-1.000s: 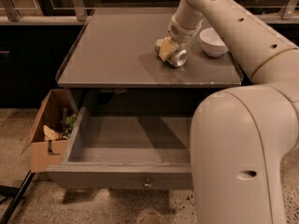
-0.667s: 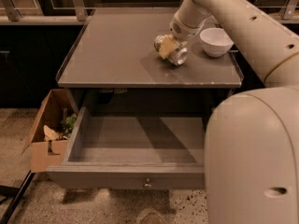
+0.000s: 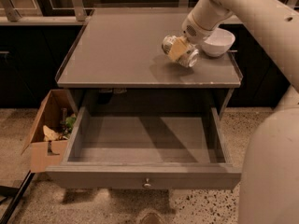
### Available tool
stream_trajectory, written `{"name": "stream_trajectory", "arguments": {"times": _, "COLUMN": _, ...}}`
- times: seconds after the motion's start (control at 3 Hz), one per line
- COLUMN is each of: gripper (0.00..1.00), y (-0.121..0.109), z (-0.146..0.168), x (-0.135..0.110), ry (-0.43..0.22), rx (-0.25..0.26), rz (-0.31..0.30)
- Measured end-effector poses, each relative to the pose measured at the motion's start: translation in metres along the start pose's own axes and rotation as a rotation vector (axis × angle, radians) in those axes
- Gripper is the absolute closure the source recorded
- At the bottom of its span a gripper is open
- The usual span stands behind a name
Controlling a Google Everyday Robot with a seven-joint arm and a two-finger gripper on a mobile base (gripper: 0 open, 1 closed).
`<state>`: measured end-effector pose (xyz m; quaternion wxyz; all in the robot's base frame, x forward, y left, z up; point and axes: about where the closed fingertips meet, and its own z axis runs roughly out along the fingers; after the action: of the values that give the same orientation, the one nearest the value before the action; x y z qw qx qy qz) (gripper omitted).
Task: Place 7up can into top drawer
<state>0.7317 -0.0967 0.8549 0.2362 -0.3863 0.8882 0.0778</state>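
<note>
My gripper [image 3: 179,50] hangs just above the right part of the grey countertop [image 3: 121,50], shut on the 7up can [image 3: 187,58]. The can is held on its side, with shiny metal ends showing on both sides of the yellowish fingers [image 3: 177,47]. The top drawer [image 3: 145,176] is pulled wide open below the counter, its round metal knob [image 3: 147,184] at the front. Its inside looks bare. The can is over the counter, behind the drawer opening.
A white bowl [image 3: 216,42] stands on the counter just right of the gripper. A brown cardboard box [image 3: 46,134] with scraps sits on the floor left of the drawer. My white arm and body [image 3: 271,125] fill the right side. The floor is speckled.
The gripper and can have lifted slightly and shifted a little to the right, closer to the bowl. The view has not moved.
</note>
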Motion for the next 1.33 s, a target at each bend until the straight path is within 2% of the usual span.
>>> {"name": "stream_trajectory", "arguments": {"times": 0.33, "gripper": 1.00, "y": 0.013, "z": -0.012, "x": 0.019, "ry": -0.009, "rx": -0.070, "rz": -0.124}}
{"name": "stream_trajectory", "arguments": {"times": 1.0, "gripper": 1.00, "y": 0.051, "z": -0.028, "x": 0.052, "ry": -0.036, "rx": -0.295, "rz": -0.396}}
{"name": "stream_trajectory", "arguments": {"times": 1.33, "gripper": 1.00, "y": 0.064, "z": -0.038, "x": 0.070, "ry": -0.074, "rx": -0.372, "rz": -0.448}}
